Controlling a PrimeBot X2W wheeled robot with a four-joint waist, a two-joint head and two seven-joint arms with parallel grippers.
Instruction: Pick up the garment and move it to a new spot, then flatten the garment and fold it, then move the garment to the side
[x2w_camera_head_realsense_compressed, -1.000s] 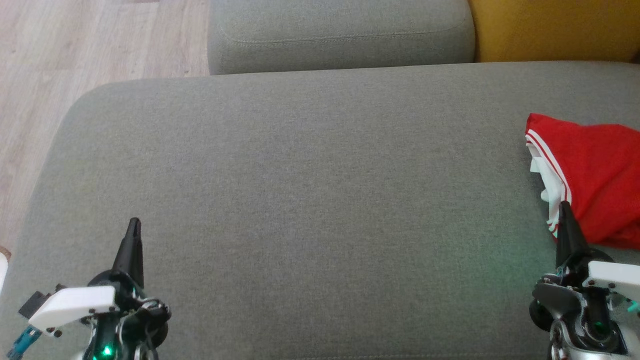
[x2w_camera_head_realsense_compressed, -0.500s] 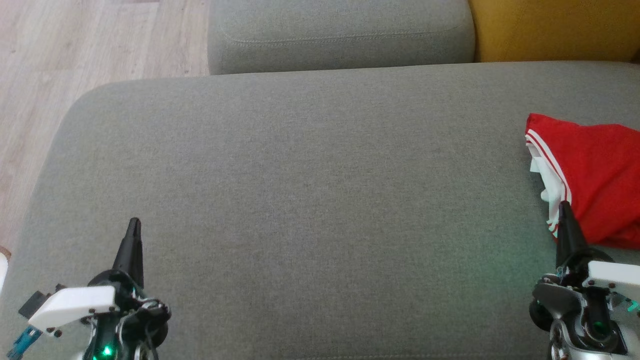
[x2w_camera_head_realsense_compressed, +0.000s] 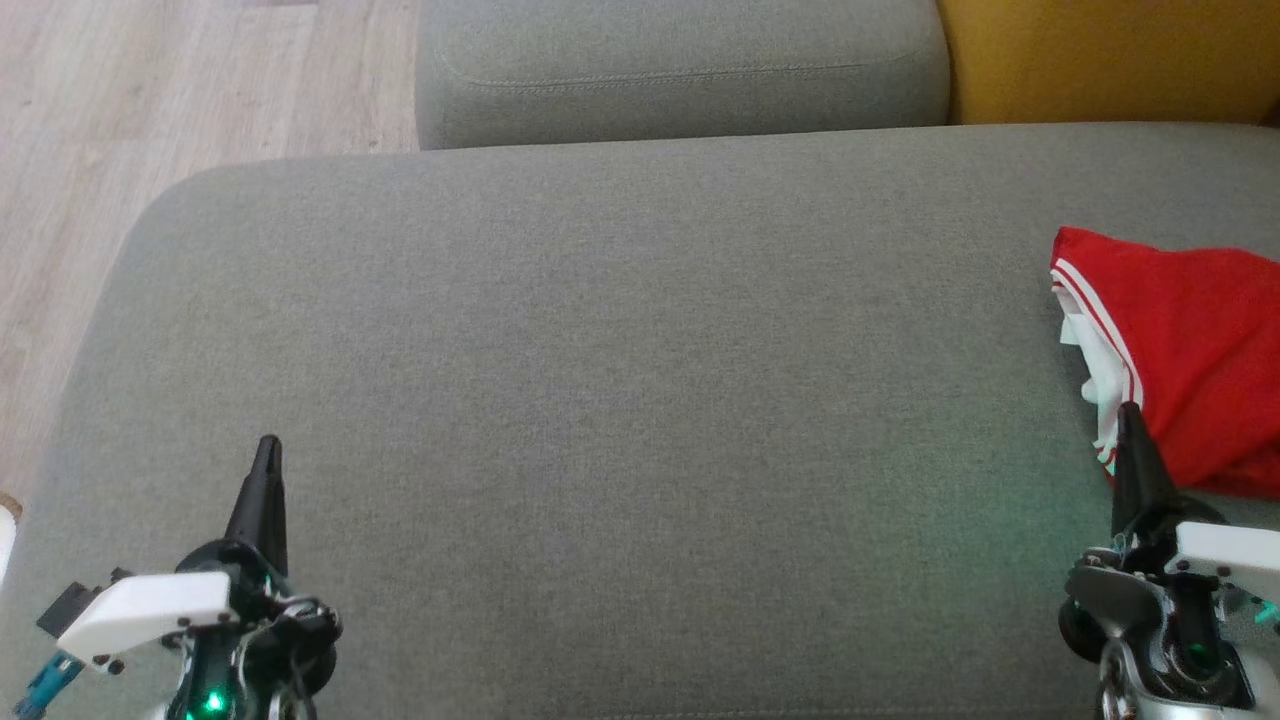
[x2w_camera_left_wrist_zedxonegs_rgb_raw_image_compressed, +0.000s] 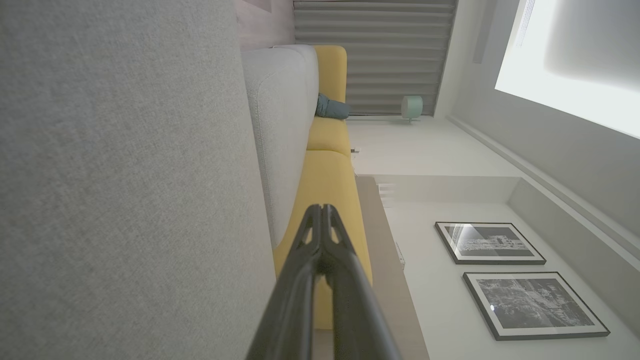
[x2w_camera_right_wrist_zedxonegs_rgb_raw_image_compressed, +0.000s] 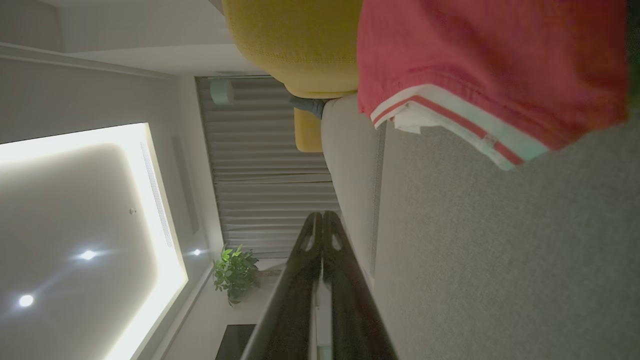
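- Two dark fingers of left end effector (x2w_camera_head_realsense_compressed: 267, 450) are pressed together w/ nothing btw them. It sits at lower left of head view, pointing up the view over bare grey seat cushion (x2w_camera_head_realsense_compressed: 600, 350).
- Right end effector (x2w_camera_head_realsense_compressed: 1128, 412) is at lower right, fingers likewise together and empty.
- Garment (x2w_camera_head_realsense_compressed: 1195, 340) is red w/ white-and-red striped trim. It lies bunched on the seat cushion at far right, partly cut off by the frame edge.
- White inner layer sticks out along the garment's left side, under the striped hem.
- Head view: right fingertip overlaps the garment's near left corner.
- Right wrist view: garment (x2w_camera_right_wrist_zedxonegs_rgb_raw_image_compressed: 490, 65) is at top right on the grey fabric, striped hem toward the fingers. There's a gap btw fingertips and hem, so no contact.
- Left end effector is well apart from the garment, w/ most of the cushion btw them.
- Behind the seat is a grey back cushion (x2w_camera_head_realsense_compressed: 680, 70), w/ a yellow cushion (x2w_camera_head_realsense_compressed: 1100, 60) just to its right.
- Wood floor (x2w_camera_head_realsense_compressed: 150, 120) shows at upper left of head view.
- Left wrist view: closed fingers rise in front of yellow upholstery, grey fabric on the left, two framed pics (x2w_camera_left_wrist_zedxonegs_rgb_raw_image_compressed: 490, 243) on the pale wall.
- Right wrist view also shows a plant (x2w_camera_right_wrist_zedxonegs_rgb_raw_image_compressed: 235, 272) and a pleated curtain (x2w_camera_right_wrist_zedxonegs_rgb_raw_image_compressed: 270, 190) beyond the fingers.
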